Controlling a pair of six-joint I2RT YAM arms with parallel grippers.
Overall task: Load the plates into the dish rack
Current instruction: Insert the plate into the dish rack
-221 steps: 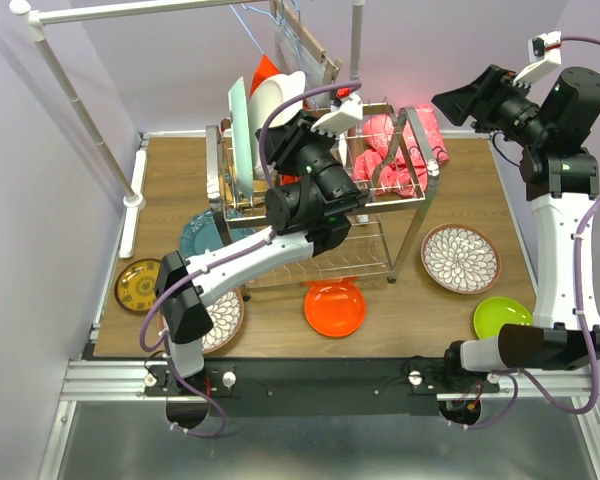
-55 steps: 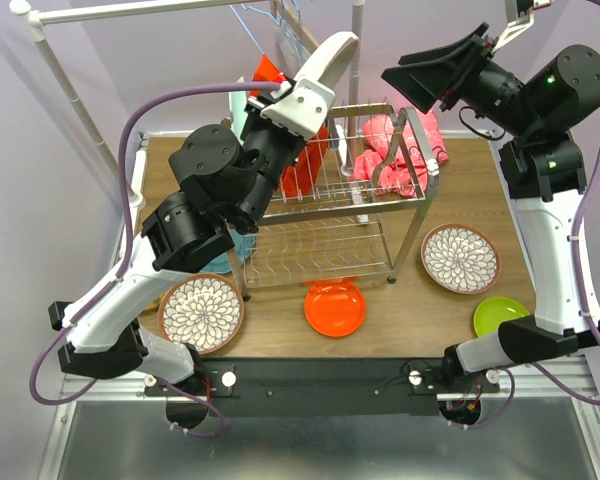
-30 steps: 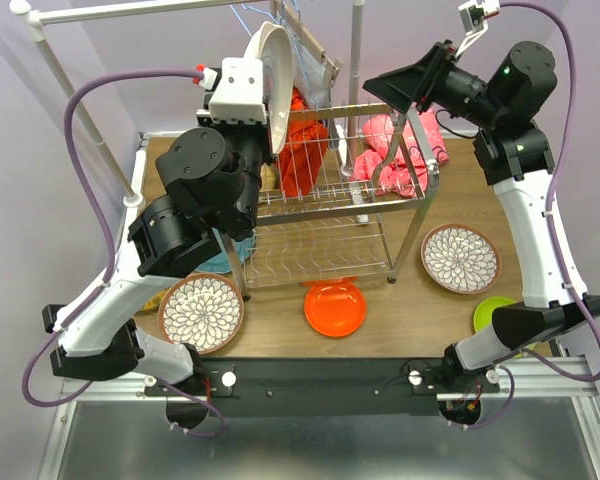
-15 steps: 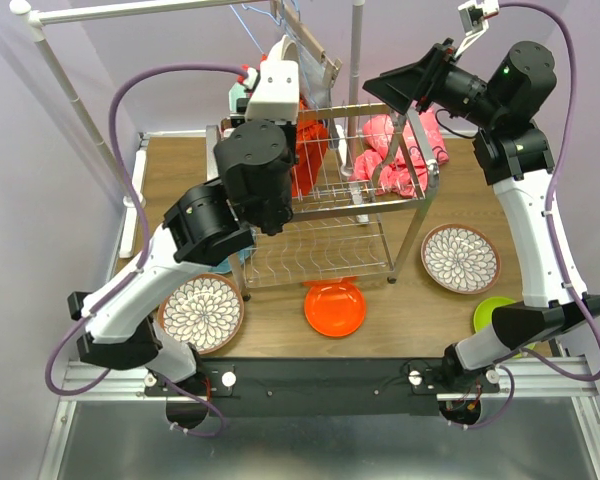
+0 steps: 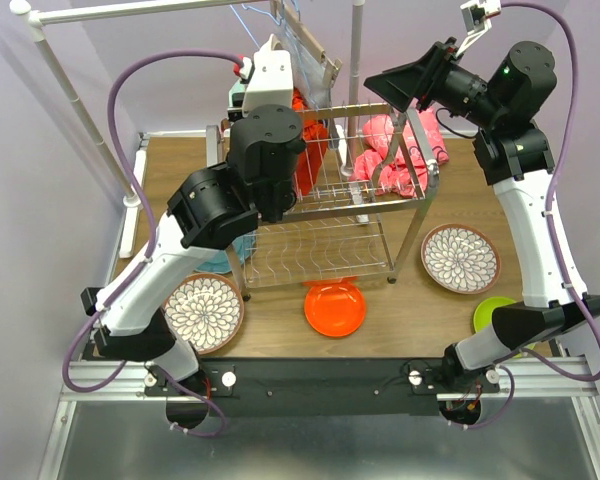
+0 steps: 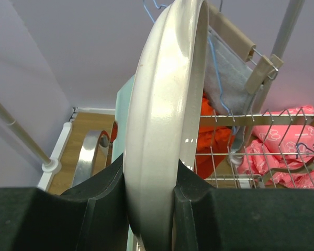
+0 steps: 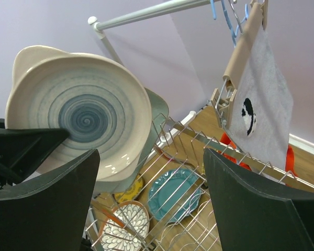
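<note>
Along the bottom of the overhead view four plates lie flat on the table (image 5: 180,165): a flowered plate (image 5: 202,313) at lower left, an orange plate (image 5: 335,308) in the middle, a green plate (image 5: 500,316) at lower right and a second flowered plate (image 5: 461,258) just above it. The right wrist view also shows a teal plate (image 7: 175,191) and a small yellow plate (image 7: 130,192) on the wood below the wires. Beyond them, in the centre of the overhead view, stands the dish rack (image 5: 325,245), with a red cloth (image 5: 305,150) and pink cloths (image 5: 400,150) behind it. At the rack's upper left a mint plate (image 7: 158,112) stands on edge. Just in front of it the left gripper (image 6: 150,198) is clamped on the near side rim of a white plate (image 6: 162,104), holding it upright above the shelf. The step in hand looks like slotting this plate in beside the mint one. The next move likely calls for lowering it edge-first between two wires without knocking its neighbour or the hanger (image 6: 235,39) close behind, then letting go. At the upper right of the overhead view the right gripper (image 5: 405,85) hangs high, its fingers spread wide and holding nothing
</note>
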